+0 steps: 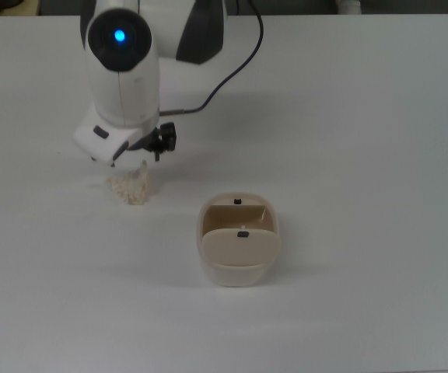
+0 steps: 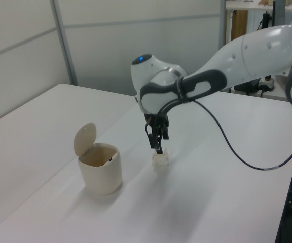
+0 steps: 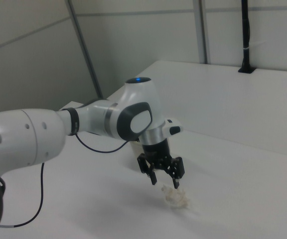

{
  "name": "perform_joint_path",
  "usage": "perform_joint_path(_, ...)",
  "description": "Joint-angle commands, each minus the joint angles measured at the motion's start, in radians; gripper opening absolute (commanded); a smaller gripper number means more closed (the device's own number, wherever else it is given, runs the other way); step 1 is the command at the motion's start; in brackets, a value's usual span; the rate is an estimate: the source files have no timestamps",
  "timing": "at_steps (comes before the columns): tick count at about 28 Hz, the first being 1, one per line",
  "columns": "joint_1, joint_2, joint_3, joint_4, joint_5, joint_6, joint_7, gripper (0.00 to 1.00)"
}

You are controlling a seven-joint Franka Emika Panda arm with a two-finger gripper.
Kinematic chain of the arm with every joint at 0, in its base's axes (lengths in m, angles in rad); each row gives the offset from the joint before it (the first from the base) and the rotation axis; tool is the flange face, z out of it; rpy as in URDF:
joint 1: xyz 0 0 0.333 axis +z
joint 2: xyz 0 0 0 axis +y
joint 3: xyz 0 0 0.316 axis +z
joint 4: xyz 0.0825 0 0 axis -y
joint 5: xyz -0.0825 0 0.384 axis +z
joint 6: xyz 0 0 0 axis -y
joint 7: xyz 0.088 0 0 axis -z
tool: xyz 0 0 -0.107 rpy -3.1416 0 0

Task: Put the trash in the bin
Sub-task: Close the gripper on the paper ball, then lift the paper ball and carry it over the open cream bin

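Pincer (image 3: 164, 179) above the crumpled tissue wad (image 3: 176, 198), fingers spread and empty, as you see in the right view. The wad lies on the white table (image 1: 364, 116), just below the fingertips and slightly off toward the right view's right; no finger touches it yet. In the top view the arm's wrist covers most of the pincer, and the wad (image 1: 131, 186) shows at its lower edge, so you are nearly overhead but not quite centred. In the left view the pincer (image 2: 156, 145) hangs directly over the wad (image 2: 159, 159), with only a small gap between them.

The wad is irregular, with no clear long axis, so your finger orientation probably matters little. What matters is a short descent, with a slight correction toward the wad, before you close.

The beige swing-lid bin (image 1: 239, 249) stands near the wad, toward the top view's lower right, its flap tipped up and its mouth open. In the left view the bin (image 2: 100, 167) stands to the wad's left.
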Motion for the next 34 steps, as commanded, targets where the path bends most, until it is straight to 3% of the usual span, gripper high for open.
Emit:
perform_joint_path(1,0.008,0.043,-0.003,0.003,-0.027,0.056,-0.028,0.56)
perform_joint_path(4,0.017,0.066,-0.001,0.003,-0.047,0.071,-0.026,0.39)
perform_joint_path(5,0.017,0.075,0.0,0.003,-0.052,0.077,-0.026,0.24)
perform_joint_path(8,0.017,0.08,0.002,0.003,-0.052,0.079,-0.026,0.0)
perform_joint_path(17,0.017,0.062,0.005,0.014,-0.047,0.071,-0.025,0.0)
perform_joint_path(24,0.028,-0.009,0.01,0.023,-0.032,0.07,-0.009,0.0)
perform_joint_path(34,0.071,-0.052,0.026,0.106,0.092,0.085,-0.005,0.0)
